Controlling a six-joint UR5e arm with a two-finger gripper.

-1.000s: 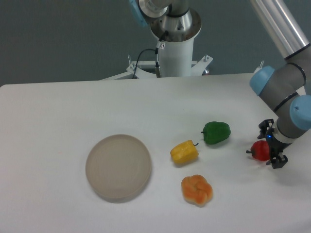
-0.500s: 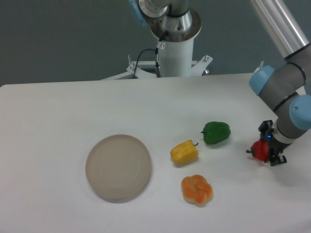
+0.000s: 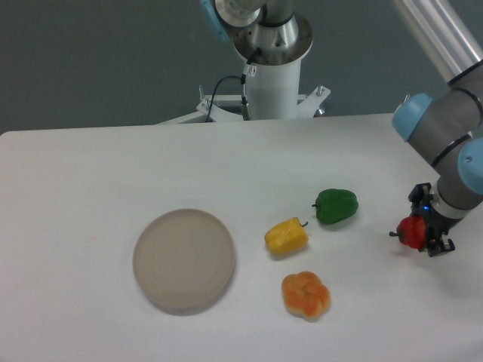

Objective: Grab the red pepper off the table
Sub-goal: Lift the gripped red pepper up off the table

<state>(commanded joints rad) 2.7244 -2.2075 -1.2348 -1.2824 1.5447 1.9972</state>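
The gripper (image 3: 428,224) is shifting right and slightly up from where it was a second ago, and the red pepper (image 3: 411,232) is going with it, fingers now pinched in on it from either side. So the grasp is looking done: the pepper is sitting clamped between the two dark fingers at the far right of the table (image 3: 90,173), stem poking out to the left. Whether it is actually clearing the surface yet, I cannot say from here; it is looking barely raised at best, so the real lift is what is remaining. The arm is reaching in from the upper right, its grey wrist with the blue caps folding down over the gripper, which is pointing down and a touch toward me. Moving outward, the green pepper (image 3: 336,205) is lying well to the left, the yellow pepper (image 3: 286,236) beyond it, the orange pepper (image 3: 306,295) nearer the front, and the round beige plate (image 3: 184,259) farthest off.
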